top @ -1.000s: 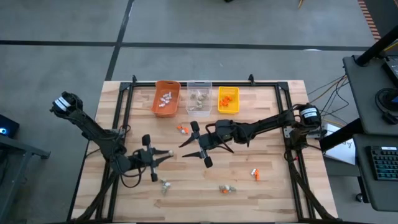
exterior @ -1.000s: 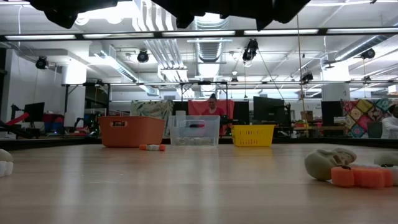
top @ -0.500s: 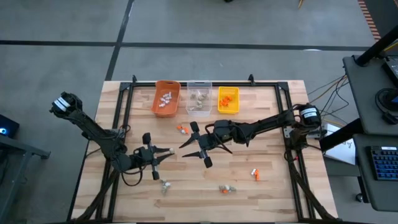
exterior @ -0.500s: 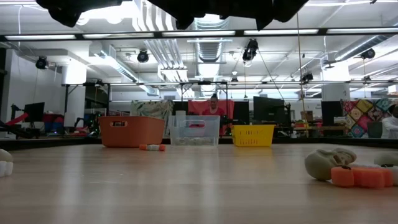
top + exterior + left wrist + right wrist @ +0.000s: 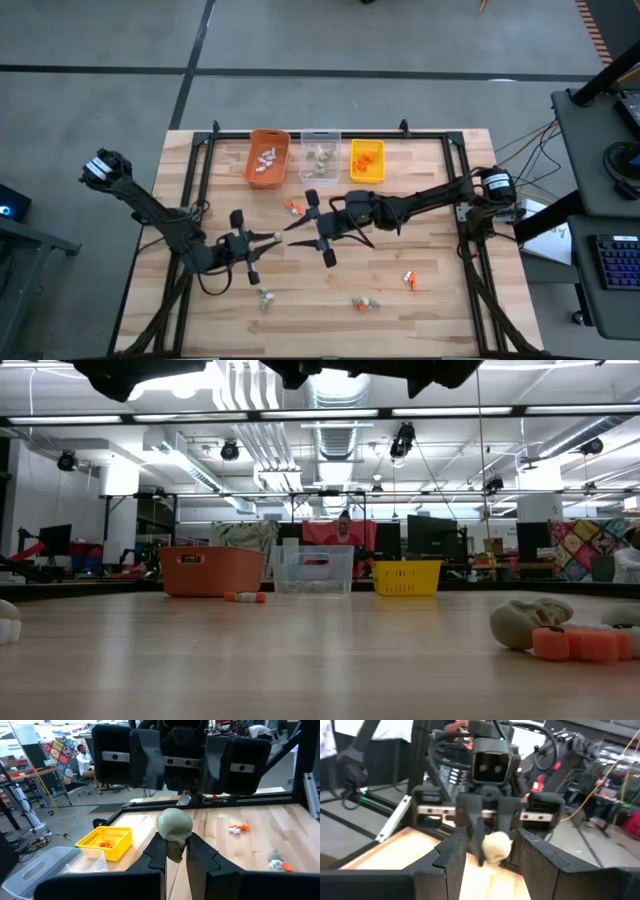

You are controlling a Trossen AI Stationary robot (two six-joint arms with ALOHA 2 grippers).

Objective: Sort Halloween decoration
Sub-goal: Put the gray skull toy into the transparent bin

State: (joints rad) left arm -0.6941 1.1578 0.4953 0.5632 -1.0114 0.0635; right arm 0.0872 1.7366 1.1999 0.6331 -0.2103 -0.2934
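High view: the left end effector [image 5: 277, 238] and right end effector [image 5: 295, 227] meet tip to tip over mid-tabletop [image 5: 420, 300], a handover by the look of it. Behind them stand the orange bin [image 5: 268, 157], clear bin [image 5: 320, 156] and yellow bin [image 5: 367, 160]. Loose trinkets lie apart: an orange pair [image 5: 292, 207] near the bins, one [image 5: 409, 279] to the right, two more near the front edge [image 5: 364, 303], [image 5: 264, 298]. None sits in the arms' way

Low view: only dark arm parts cross the top; a tan piece touching an orange one [image 5: 585, 643] lies close on the right

Left wrist view: the left end effector is clamped on a grey-tan skull [image 5: 174, 826], its fingers [image 5: 156, 851] pinching the lower part, the crown free

Right wrist view: the right end effector's fingers [image 5: 451, 854] stand apart on either side of the skull [image 5: 496, 845], not yet touching it. I judge it should close squarely on the crown before the left lets go, or the small piece could drop. The clear bin, which holds similar tan pieces, seems its likely place
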